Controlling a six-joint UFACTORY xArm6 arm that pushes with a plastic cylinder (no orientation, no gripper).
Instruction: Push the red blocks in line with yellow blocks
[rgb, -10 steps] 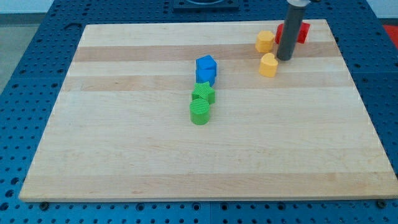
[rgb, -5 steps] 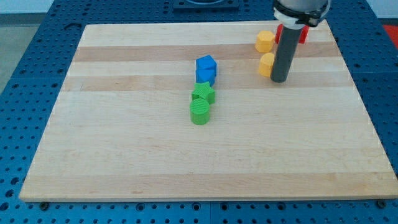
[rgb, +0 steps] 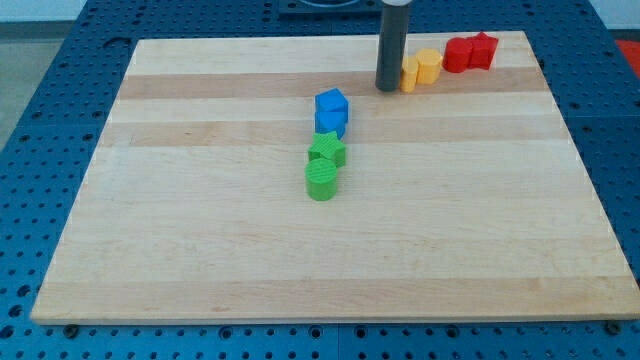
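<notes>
Two red blocks sit near the board's top right: a red cylinder (rgb: 459, 54) and, touching it on its right, a red star-shaped block (rgb: 483, 50). Two yellow blocks sit just left of them: a yellow hexagonal block (rgb: 428, 66) and a second yellow block (rgb: 409, 73), partly hidden behind my rod. My tip (rgb: 387, 88) rests on the board against the left side of that second yellow block. The yellow and red blocks form a rough row rising toward the view's right.
A blue cube (rgb: 331, 105) with another blue block (rgb: 330, 124) below it stands mid-board. A green star block (rgb: 327, 150) and a green cylinder (rgb: 321, 181) continue that column downward. The wooden board (rgb: 200, 250) lies on a blue pegboard table.
My rod moved from right of the yellow blocks, down around them, to their left. The lower yellow block was pushed up and left beside the hexagonal one. The red blocks now show unobstructed.
</notes>
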